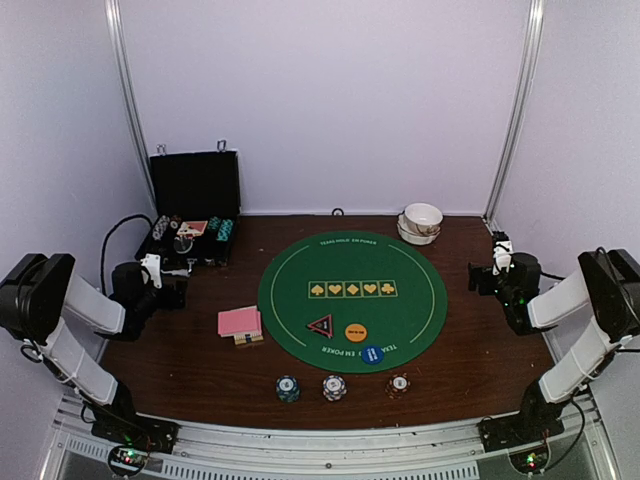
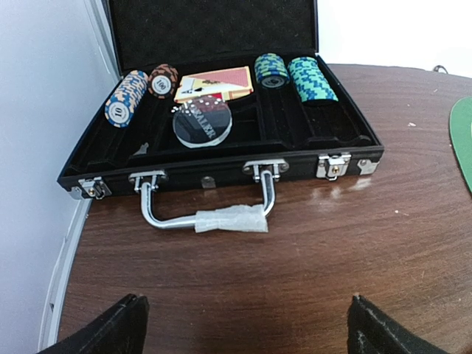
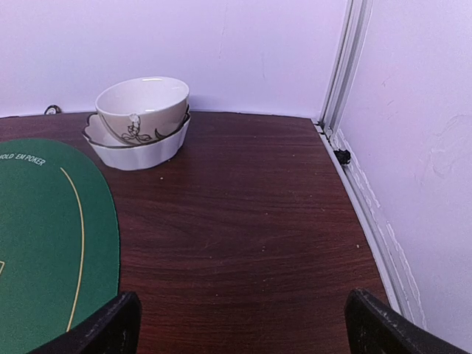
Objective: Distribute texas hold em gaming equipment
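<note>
Left gripper (image 2: 247, 328): jaws spread wide, nothing between them. It faces the open black case (image 2: 221, 175) at the far left of the table (image 2: 310, 258), a little short of the taped handle (image 2: 206, 215). The case holds chip rows (image 2: 127, 97), a card deck (image 2: 214, 83) and a clear disc (image 2: 202, 124). Right gripper (image 3: 243, 328): jaws likewise parted and empty, over bare wood at the far right, with the stacked white bowls (image 3: 140, 122) beyond it. The green mat (image 1: 290, 290) at centre carries the triangle marker (image 1: 320, 325), orange disc (image 1: 355, 332) and blue disc (image 1: 372, 353) on its near half. Pink-backed cards (image 1: 239, 321) lie just left of the mat. Three chip stacks (image 1: 334, 386) sit in a row on the near side of the mat, apart from each other.
</note>
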{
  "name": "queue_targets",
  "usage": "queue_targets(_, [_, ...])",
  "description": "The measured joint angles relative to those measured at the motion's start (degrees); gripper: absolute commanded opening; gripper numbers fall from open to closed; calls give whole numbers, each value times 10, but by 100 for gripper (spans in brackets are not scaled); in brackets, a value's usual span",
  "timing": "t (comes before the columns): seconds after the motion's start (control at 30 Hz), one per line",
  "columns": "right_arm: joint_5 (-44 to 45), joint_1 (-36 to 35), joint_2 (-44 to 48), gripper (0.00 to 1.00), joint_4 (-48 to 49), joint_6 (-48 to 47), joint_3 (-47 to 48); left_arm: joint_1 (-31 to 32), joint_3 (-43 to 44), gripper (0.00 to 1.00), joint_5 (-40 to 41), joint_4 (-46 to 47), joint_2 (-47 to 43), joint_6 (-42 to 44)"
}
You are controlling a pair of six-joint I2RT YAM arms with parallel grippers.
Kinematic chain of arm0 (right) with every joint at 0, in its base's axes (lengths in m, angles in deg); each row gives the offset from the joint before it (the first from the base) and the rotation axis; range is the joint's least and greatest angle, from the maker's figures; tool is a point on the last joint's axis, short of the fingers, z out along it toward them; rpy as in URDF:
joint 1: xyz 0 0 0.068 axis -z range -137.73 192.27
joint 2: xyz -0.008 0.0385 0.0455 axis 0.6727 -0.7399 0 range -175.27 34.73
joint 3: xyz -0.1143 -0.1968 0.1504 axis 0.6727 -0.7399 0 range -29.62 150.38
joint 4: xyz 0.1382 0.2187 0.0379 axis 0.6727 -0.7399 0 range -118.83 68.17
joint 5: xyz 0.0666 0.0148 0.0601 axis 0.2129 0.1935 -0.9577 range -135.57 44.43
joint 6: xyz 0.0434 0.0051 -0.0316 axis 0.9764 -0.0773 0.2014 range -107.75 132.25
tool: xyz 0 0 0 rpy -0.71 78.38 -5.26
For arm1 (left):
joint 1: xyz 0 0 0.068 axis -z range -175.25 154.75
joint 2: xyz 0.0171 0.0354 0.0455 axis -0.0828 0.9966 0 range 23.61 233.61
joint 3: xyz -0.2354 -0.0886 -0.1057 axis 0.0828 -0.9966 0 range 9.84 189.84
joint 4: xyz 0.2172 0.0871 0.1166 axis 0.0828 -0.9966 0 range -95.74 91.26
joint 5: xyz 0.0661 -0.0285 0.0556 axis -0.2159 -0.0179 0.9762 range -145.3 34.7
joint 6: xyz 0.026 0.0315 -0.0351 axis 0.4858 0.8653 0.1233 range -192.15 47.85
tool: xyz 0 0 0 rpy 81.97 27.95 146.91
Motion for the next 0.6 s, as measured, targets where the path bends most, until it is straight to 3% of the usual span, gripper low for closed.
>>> queue_targets(0.47, [11,0,0,100,0,-1,8,2,0,98,2,2,1,3])
queue_targets(0.6, [52,1,23,100,-82,10,38,2,6,98,-11,-33,-23,7])
